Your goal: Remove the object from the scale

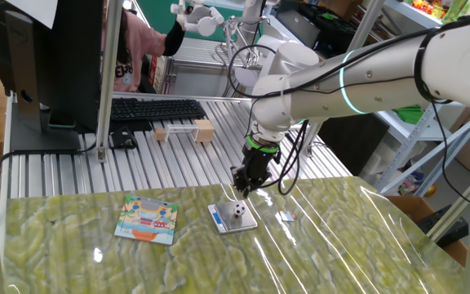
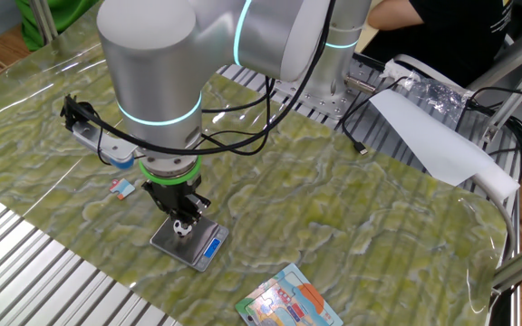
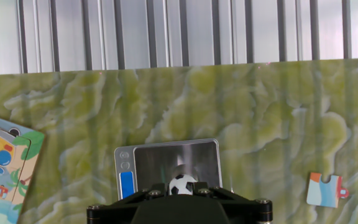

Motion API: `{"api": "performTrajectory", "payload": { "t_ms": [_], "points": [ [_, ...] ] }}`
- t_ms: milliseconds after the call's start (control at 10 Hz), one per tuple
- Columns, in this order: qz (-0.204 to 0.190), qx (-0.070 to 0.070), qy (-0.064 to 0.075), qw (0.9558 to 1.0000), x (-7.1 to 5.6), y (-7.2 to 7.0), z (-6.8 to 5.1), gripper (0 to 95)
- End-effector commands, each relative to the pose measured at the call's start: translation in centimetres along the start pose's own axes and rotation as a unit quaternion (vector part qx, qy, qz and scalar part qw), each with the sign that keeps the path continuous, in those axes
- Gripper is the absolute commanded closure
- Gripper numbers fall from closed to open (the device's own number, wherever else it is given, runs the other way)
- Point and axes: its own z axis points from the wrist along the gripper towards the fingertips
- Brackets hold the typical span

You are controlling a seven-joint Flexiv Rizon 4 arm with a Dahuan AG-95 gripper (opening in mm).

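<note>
A white ball [image 3: 181, 184] with black patches, a silver-grey scale [image 3: 176, 160] with a blue strip, a green marbled mat [image 3: 260, 118].

No writing or numbers can be made out anywhere; the scale [image 3: 166, 163] display strip and the picture card [image 1: 147, 220] show nothing legible

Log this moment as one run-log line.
gripper: pointing down over ball | ball: on scale | grip: unclear | removal: not done
</note>
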Motion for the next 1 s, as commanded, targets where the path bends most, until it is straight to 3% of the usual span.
{"api": "performTrajectory", "payload": {
  "t_ms": [100,800,900,1000],
  "points": [
    [0.000,0.001,-0.001,1.0000,-0.11,0.09,0.16,76.0],
    [0.001,0.004,-0.001,1.0000,-0.20,-0.05,0.41,76.0],
    [0.003,0.004,-0.001,1.0000,-0.20,-0.05,0.41,57.0],
    [0.003,0.004,-0.001,1.0000,-0.20,-0.05,0.42,57.0]
  ]
}}
